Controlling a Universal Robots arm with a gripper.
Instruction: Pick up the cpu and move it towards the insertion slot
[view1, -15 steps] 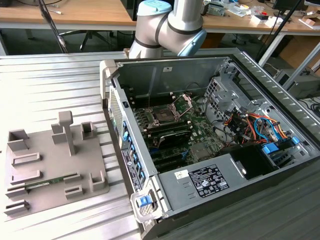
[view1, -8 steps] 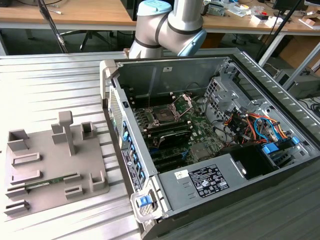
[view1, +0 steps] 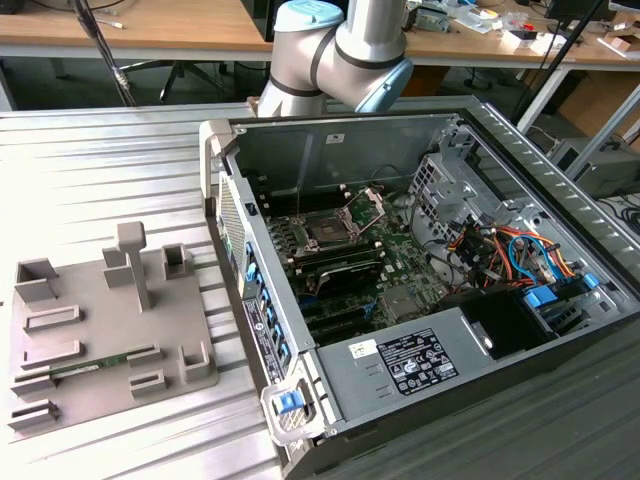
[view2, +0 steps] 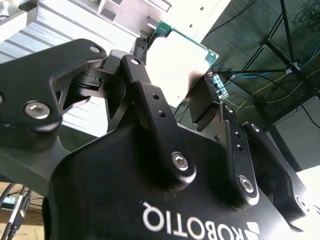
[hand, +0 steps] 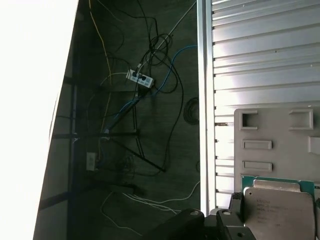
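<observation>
Cpu (hand: 280, 210) — silvery square — in tool (view2: 172, 74).

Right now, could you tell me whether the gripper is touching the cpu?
Touching. In the second wrist view the gripper clamps the cpu between its fingers, which meet two opposite edges with no gap visible.

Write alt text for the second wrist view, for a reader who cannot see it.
A black pincer grips the cpu, a pale square chip with a thin green edge, between its two fingers. Behind them lie a ribbed metal table and a dark floor with cables.
</observation>
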